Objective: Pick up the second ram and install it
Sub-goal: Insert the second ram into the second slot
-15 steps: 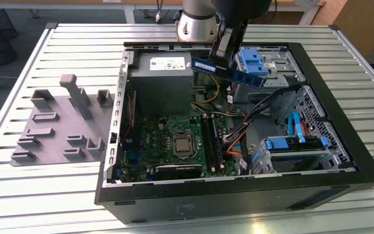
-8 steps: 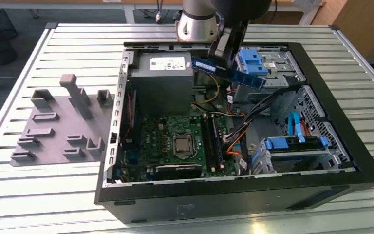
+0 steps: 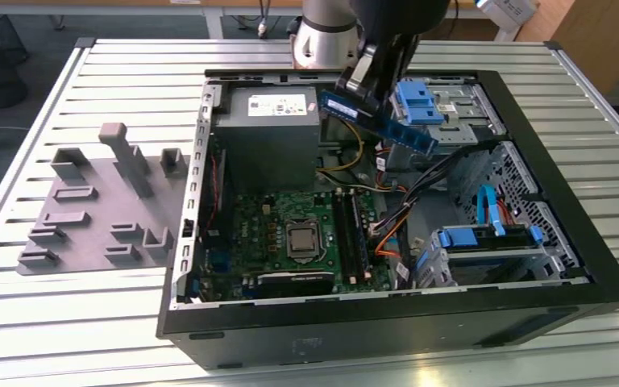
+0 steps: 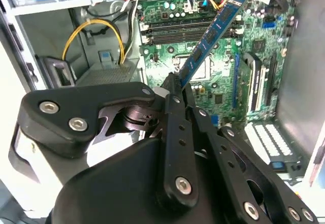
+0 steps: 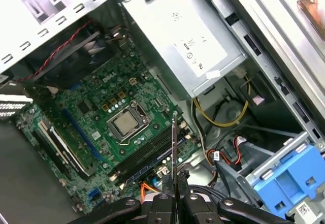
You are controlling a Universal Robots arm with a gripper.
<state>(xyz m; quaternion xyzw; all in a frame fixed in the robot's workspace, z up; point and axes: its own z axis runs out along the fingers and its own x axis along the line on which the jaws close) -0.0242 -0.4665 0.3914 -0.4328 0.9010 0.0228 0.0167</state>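
We saw the arm lean over the open black case, its end effector gripping the thin blue-green second ram aslant.

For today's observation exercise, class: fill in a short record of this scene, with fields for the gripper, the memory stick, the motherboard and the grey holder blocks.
gripper: shut on the second ram
second ram position: tilted, in the air above the open computer case, not in a slot
motherboard: lies flat inside the case, below the ram
grey holder blocks: on the table, outside the case, at the exterior view's left
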